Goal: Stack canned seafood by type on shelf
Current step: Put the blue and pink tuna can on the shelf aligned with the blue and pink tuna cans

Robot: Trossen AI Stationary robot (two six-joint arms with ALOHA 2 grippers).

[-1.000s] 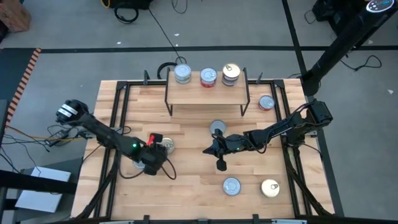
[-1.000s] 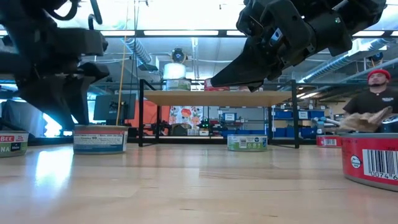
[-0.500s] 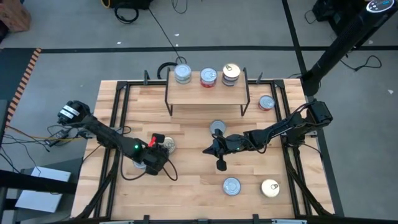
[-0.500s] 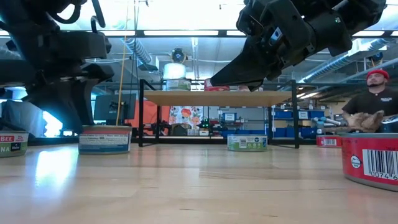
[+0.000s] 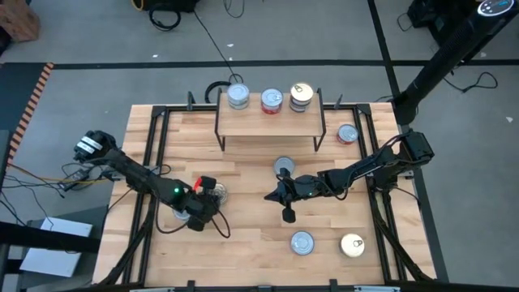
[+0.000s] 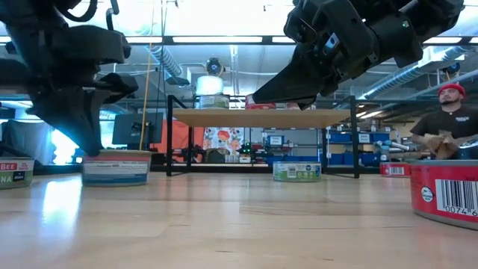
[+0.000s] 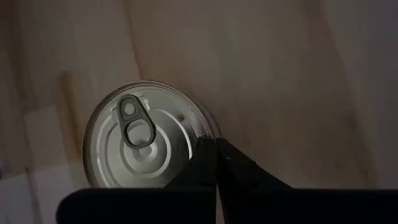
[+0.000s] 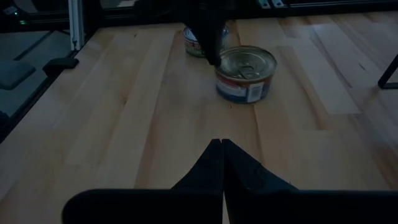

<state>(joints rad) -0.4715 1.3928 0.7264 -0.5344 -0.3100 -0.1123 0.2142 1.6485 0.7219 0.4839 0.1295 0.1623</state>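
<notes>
I have the left tool [image 5: 209,192] down at the near-left of the bench [image 5: 251,243], its fingers pinched together with nothing between them; in the left wrist view the closed tips lie against the rim of a pull-tab tin [image 7: 146,134] rather than around it, so I judge the close missed and the tin is merely touched, not gripped. From the low view that tin [image 6: 116,166] sits flat on the bench under the tool. The right tool [image 5: 285,197] hangs mid-bench, also shut and empty, parked clear of the work. The shelf [image 5: 270,118] at the far side already carries three sorted columns: a silver-blue stack [image 5: 238,96], a red-labelled tin [image 5: 272,100] and a gold-topped stack [image 5: 301,96], which explains why loose tins are fetched one by one. Others wait on the bench: a silver tin [image 5: 283,167] just beyond the right tool, a red tin [image 5: 347,134] right of the shelf, and a silver [image 5: 302,242] and a gold tin [image 5: 352,245] near the front. From above, the left arm hides most of its tin, and I cannot count each stack's height.
</notes>
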